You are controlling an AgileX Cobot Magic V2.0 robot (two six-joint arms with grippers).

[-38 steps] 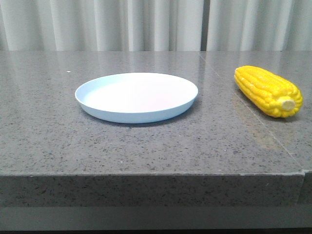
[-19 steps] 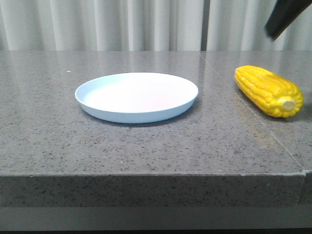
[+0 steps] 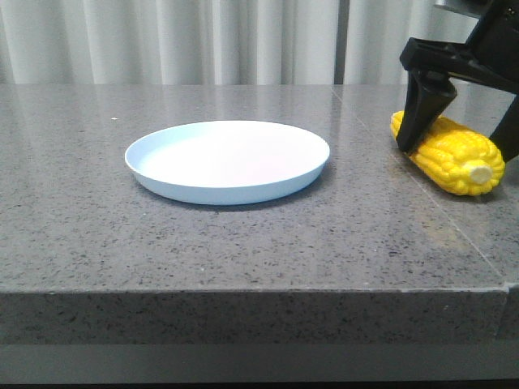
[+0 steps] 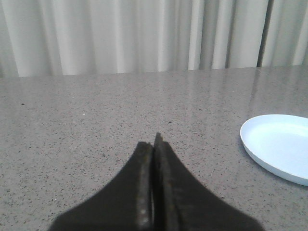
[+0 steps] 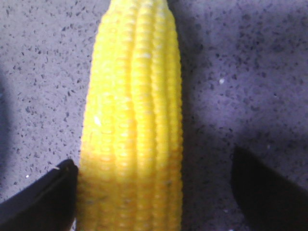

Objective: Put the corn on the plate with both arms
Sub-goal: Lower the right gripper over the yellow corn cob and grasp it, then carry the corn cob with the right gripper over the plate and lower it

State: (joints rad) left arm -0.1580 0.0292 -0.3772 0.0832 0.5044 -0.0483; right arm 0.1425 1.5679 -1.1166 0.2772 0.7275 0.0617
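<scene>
The yellow corn point(image 3: 450, 154) lies on the grey table at the right, its pale stub end toward the front. My right gripper point(image 3: 458, 134) is open and straddles the cob from above, one finger on each side. In the right wrist view the corn point(image 5: 134, 125) fills the space between the fingers: one finger point(image 5: 48, 192) sits right against it and the other point(image 5: 269, 187) stands clear of it. The pale blue-white plate point(image 3: 227, 161) sits empty at the table's middle; its edge shows in the left wrist view point(image 4: 279, 147). My left gripper point(image 4: 154, 149) is shut and empty above bare table, away from the plate.
The table's front edge point(image 3: 243, 290) runs across the foreground. A seam in the stone top point(image 3: 422, 194) runs from back to front just left of the corn. White curtains point(image 3: 203, 40) hang behind the table.
My right gripper has come down into the front view from the upper right and now straddles the corn. The corn and the plate have not moved.
</scene>
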